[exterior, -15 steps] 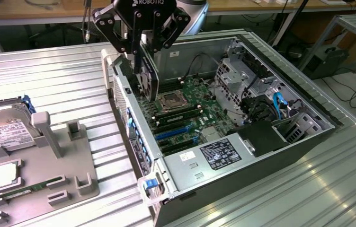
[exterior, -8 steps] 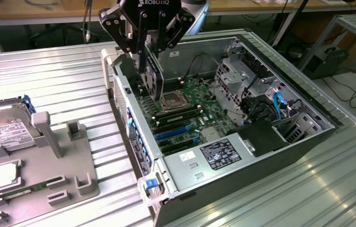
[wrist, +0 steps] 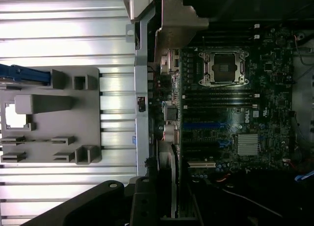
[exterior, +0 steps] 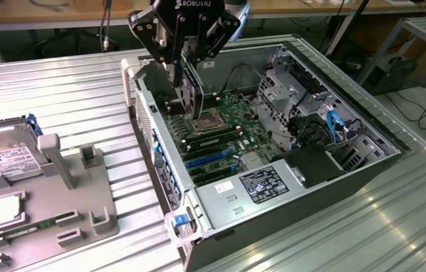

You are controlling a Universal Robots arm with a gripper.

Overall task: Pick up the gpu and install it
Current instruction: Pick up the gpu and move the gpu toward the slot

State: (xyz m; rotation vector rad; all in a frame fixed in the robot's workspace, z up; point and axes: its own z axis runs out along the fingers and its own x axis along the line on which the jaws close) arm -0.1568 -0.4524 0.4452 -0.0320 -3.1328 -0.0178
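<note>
Pinching the gpu (exterior: pixel 192 99) upright over the motherboard (exterior: pixel 232 129), the gripper (exterior: pixel 188 56) should keep it parallel to the blue slots (exterior: pixel 207 160)

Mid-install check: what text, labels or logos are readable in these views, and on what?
"ROBOTIQ": on the body of the gripper, which holds the gpu over the computer case.
Print on the power supply label: too small to read.
Print on the hard drive label: too small to read.
Markings on the motherboard: blurred, unreadable.
</note>
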